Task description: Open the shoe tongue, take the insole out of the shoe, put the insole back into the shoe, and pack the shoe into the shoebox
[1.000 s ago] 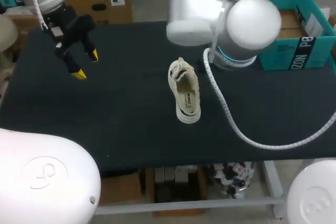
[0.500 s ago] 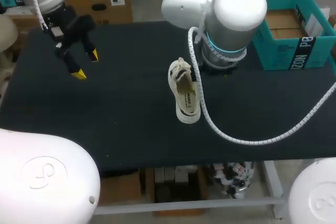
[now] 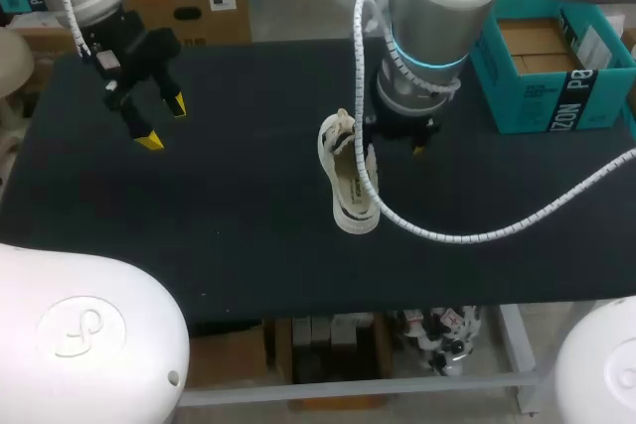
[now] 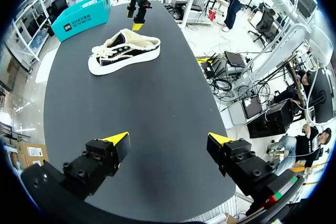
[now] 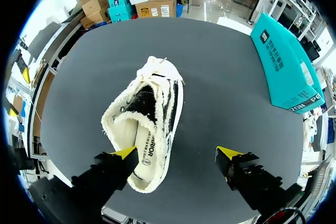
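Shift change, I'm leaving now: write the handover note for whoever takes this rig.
Left gripper: open, empty, over the table, far from the shoe.
Right gripper: open, empty, over the table, just right of the shoe.
Shoe lies mid-table, insole inside; shoebox stands open at the far right corner.
Done: nothing that shows.
Left: every step, from opening the shoe to boxing it.

Table (image 3: 248,235): 1 flat top covered in a matte black surface, uniform in colour, with faint pale specks near the front in the head view. Both wrist views show the black top ending in rounded corners. Below the front edge in the head view, 1 light grey metal rail (image 3: 328,387) runs across and meets 1 upright leg (image 3: 528,364) of the same finish.
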